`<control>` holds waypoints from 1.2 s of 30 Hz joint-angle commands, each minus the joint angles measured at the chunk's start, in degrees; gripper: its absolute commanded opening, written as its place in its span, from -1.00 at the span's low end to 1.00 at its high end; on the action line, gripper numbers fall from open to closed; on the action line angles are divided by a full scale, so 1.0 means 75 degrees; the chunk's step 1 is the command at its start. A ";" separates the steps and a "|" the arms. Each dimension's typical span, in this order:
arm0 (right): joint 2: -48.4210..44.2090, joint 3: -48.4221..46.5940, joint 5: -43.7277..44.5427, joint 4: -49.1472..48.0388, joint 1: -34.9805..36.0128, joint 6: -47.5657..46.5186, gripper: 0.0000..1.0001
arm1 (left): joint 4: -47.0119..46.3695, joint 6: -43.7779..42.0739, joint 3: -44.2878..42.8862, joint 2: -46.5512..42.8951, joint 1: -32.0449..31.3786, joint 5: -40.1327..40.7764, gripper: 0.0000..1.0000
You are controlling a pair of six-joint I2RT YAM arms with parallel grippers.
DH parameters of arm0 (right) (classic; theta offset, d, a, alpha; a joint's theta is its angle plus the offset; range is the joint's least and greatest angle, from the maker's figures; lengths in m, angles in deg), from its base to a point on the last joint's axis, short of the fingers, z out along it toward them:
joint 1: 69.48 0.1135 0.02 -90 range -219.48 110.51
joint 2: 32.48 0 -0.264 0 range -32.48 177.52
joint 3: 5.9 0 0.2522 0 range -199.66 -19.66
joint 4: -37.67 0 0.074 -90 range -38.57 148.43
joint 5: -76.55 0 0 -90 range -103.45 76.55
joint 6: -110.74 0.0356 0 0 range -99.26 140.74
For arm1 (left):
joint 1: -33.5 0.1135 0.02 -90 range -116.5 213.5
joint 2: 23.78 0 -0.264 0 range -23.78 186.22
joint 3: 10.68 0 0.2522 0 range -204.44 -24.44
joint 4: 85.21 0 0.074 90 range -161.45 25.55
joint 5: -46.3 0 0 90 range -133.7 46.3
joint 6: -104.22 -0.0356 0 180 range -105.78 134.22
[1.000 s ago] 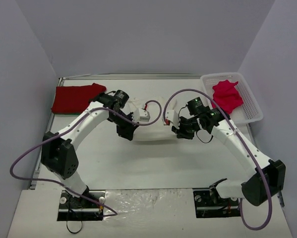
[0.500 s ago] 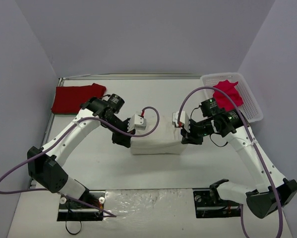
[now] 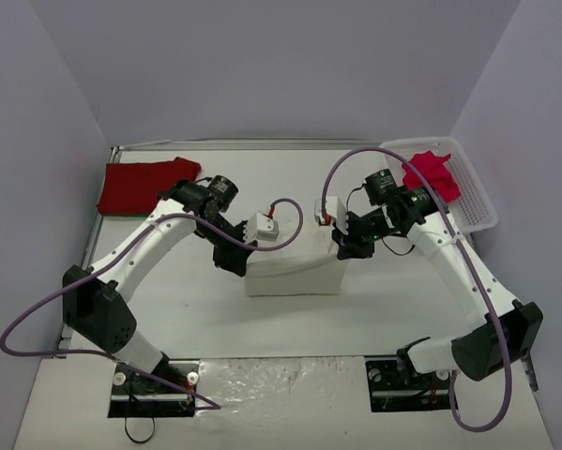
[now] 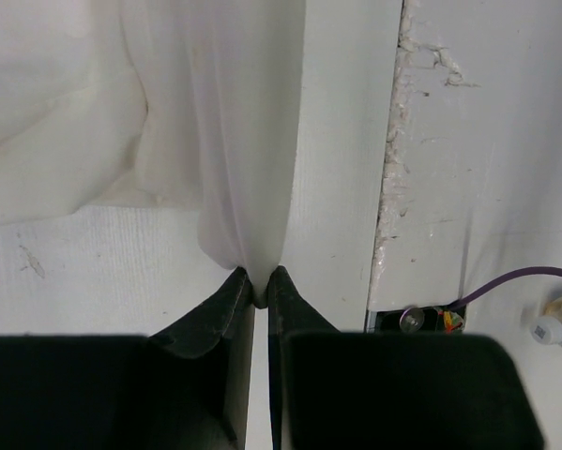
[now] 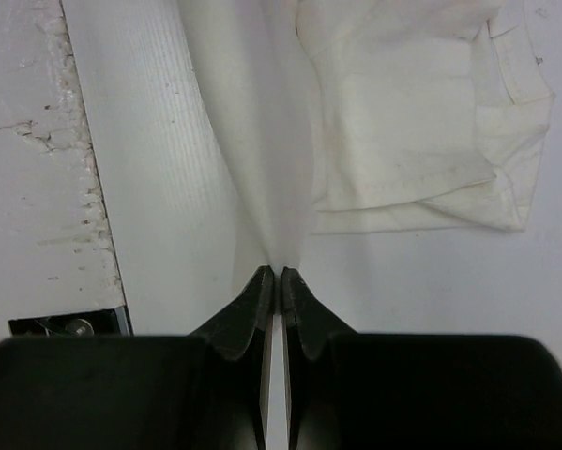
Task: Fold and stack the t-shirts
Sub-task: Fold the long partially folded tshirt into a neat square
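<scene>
Cream-white t-shirt (image 3: pixel 293 272): soft, light, limp — best held at the corners.
Left fingers (image 4: pixel 226 307): clenched on its edge.
Right fingers (image 5: pixel 247 307): pinching it too — taut.

Open table (image 3: pixel 290 323) lies on the near side of the cream-white t-shirt (image 3: pixel 295 275); the red t-shirt (image 3: pixel 140 185) fills the far-left corner, the basket (image 3: pixel 478 199) with the pinkish-red t-shirt (image 3: pixel 431 178) the far-right.

Cream shirt (image 3: pixel 295 274): folded to a rect. block, mid counter (image 3: pixel 215 319); near part pulled up, pinched at both ends. Red shirt (image 3: pixel 140 185): folded flat, far-left corner. Pink-red shirt (image 3: pixel 431 178): crumpled heap in basket (image 3: pixel 478 202), far right.
</scene>
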 commanded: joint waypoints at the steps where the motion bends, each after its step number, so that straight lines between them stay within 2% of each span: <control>1: 0.0219 -0.0398 0.0647 0.0190 -0.0181 -0.0174 -1.00 | 0.0567 0.0003 -0.0476 0.0063 0.0275 0.0457 -0.95; 8: 0.0933 -0.0867 0.0706 0.0097 -0.0310 -0.0408 -1.00 | 0.0099 0.0307 -0.1050 0.0345 0.0685 0.0703 -0.95; 18: 0.2129 -0.1863 0.0729 -0.0056 -0.0638 -0.0736 -1.00 | 0.0355 0.0074 -0.2140 0.1551 0.0990 0.0715 -0.95; 36: 0.5644 -0.4603 0.0565 -0.0056 -0.1213 -0.1100 -1.00 | 0.0895 -0.0431 -0.4976 0.4585 0.1763 0.0621 -0.95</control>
